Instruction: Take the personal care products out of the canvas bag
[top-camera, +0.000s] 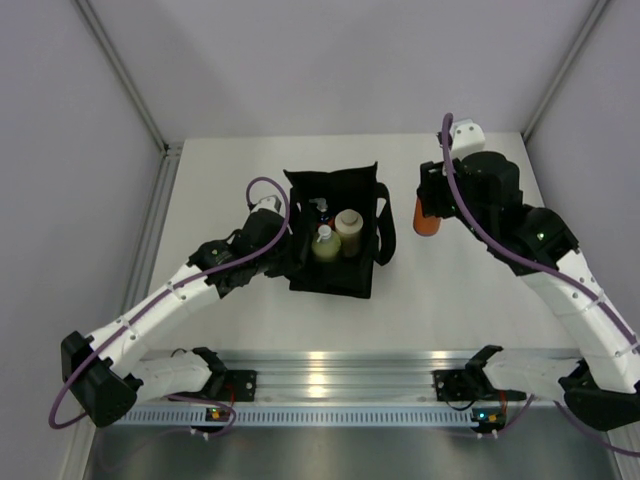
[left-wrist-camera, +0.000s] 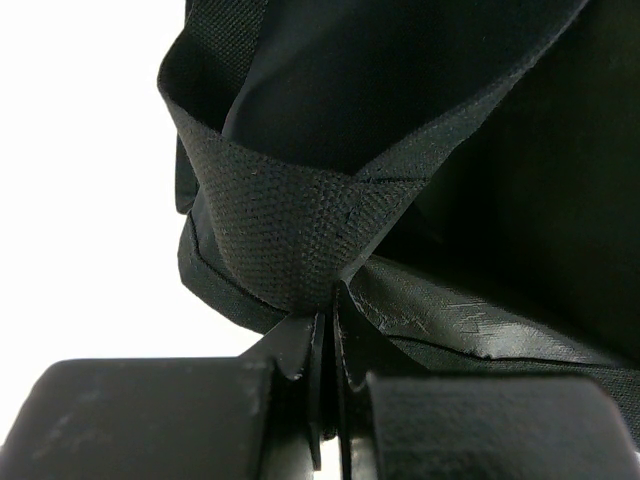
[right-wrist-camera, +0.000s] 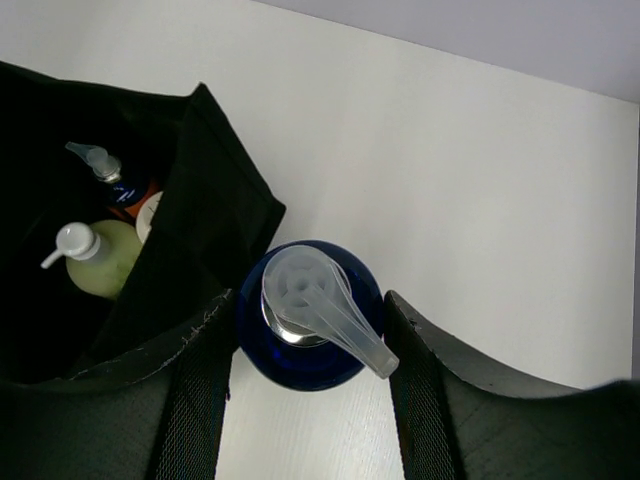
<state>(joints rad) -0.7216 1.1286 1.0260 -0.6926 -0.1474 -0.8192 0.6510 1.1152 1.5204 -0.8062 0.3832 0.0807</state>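
The left claw (left-wrist-camera: 325, 325) is pressed together on the left rim of the canvas bag (top-camera: 330, 278), and it pinches a fold of the woven black cloth between its fingers. The bag stands open on the table (top-camera: 470, 300). It is boxy, black and much bigger than the bottles, and one strap handle hangs over its right side.

Three bottles stand inside the bag. The rounded yellow-green bottle (top-camera: 325, 245) with a white pump top is by the near wall. The beige cylinder (top-camera: 349, 230) with a beige cap is just beside it on the right. An orange bottle (right-wrist-camera: 125, 192) with a clear pump is behind them, by the far wall of the bag.

To the right of the bag, outside it, the right claw (top-camera: 430, 200) grips the second orange bottle (top-camera: 427, 222) between its two fingers. From above, this bottle shows a dark blue cap and a clear pump nozzle. I cannot tell if it touches the table.

In total there are four bottles, three in the bag and one out of it, with one bag and two claws.
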